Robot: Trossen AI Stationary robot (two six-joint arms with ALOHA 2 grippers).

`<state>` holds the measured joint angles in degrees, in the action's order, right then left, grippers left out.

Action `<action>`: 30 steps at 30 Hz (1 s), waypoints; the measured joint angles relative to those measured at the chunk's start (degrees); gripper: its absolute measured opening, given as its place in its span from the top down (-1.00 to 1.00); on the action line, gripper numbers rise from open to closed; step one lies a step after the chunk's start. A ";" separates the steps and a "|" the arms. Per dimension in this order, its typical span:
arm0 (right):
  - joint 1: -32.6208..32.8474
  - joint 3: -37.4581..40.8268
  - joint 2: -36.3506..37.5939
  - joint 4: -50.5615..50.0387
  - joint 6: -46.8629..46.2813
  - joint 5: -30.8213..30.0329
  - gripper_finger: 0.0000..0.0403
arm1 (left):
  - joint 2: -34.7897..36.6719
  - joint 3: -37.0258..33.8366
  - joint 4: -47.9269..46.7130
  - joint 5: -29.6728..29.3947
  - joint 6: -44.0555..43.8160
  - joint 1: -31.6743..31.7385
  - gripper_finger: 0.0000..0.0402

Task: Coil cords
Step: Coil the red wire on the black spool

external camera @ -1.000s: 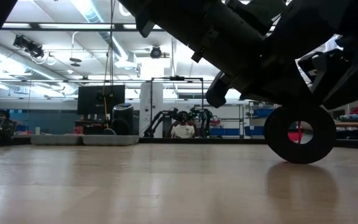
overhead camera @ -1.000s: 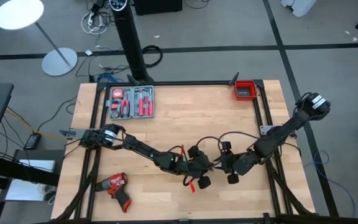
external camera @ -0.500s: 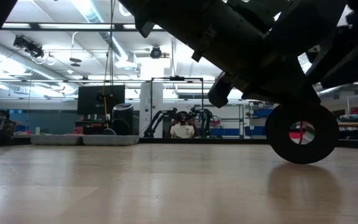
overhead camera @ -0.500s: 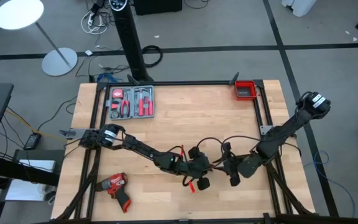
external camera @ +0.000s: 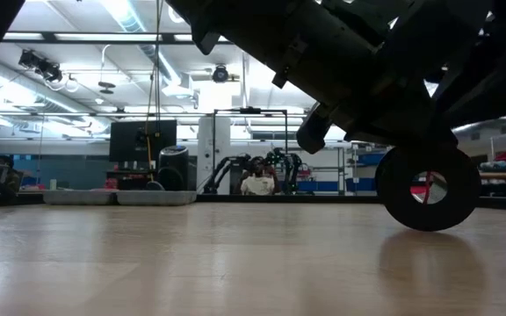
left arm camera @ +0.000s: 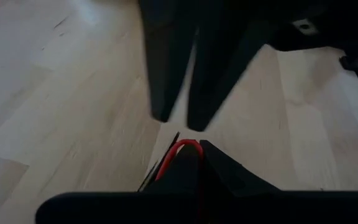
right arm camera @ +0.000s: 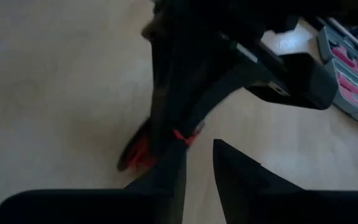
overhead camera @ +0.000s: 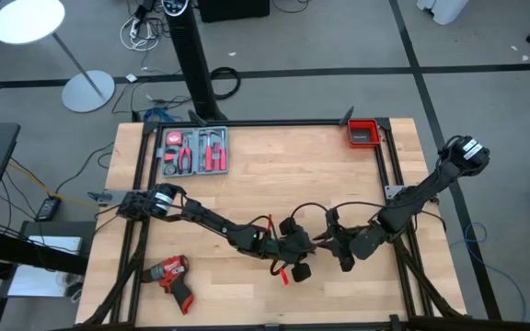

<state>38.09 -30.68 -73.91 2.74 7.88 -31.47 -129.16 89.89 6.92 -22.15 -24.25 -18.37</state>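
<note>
The right gripper (right arm camera: pixel 197 163) shows its two dark fingers (right arm camera: pixel 238 168) rising from the near edge, with a narrow gap of bare wood between them, so they stand slightly apart. Just beyond them the other arm (right arm camera: pixel 229 43) fills the middle as a big dark blurred mass reaching down to the wooden table (right arm camera: pixel 55 81). A bit of thin red wire (right arm camera: pixel 182 137) shows against that dark mass, just beside the nearer finger; whether the finger touches it cannot be told. A red blur (right arm camera: pixel 140 149) sits low beside it. Off at the far edge lies a grey tray of red-handled tools (right arm camera: pixel 350 78).
</note>
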 joint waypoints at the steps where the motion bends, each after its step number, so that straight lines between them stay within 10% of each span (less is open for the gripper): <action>1: -0.47 0.00 -0.08 -0.28 0.69 0.51 0.62 | 0.00 0.00 0.04 0.10 0.00 0.00 0.93; 30: 0.10 0.04 -5.68 -0.50 1.93 -2.87 0.63 | -0.13 -0.09 -2.03 -3.08 -0.13 0.37 0.92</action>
<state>38.20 -30.63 -79.59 2.25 9.81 -34.34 -129.29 89.80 4.88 -25.23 -24.38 -18.00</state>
